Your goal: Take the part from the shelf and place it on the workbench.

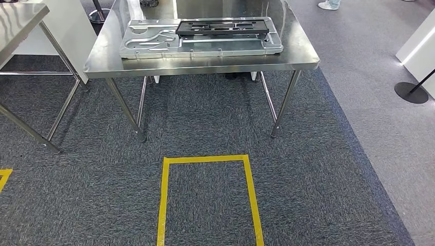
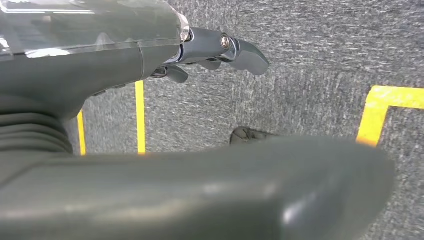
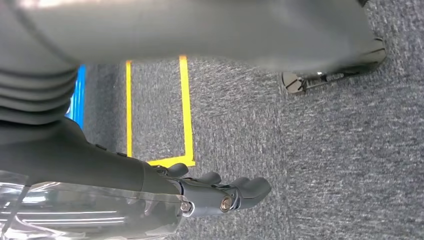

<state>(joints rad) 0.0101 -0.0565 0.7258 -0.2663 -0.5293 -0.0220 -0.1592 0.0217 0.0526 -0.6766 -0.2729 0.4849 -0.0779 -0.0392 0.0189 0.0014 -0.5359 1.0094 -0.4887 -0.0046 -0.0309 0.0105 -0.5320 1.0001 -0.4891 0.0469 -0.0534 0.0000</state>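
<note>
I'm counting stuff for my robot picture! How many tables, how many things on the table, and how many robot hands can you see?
Steel tables: 2 (the workbench and a side table)
Parts on the workbench: 2 (a silver metal panel with a black frame on it)
Robot hands: 2 (left hand, right hand, both holding nothing)
Total: 6

The head view looks forward and down from high up at the tabletop (image 1: 205, 64) in the upper frame. Both wrist views sit close behind each hand, facing the carpet (image 2: 310, 65); all three share the yellow floor tape (image 1: 164, 200).
</note>
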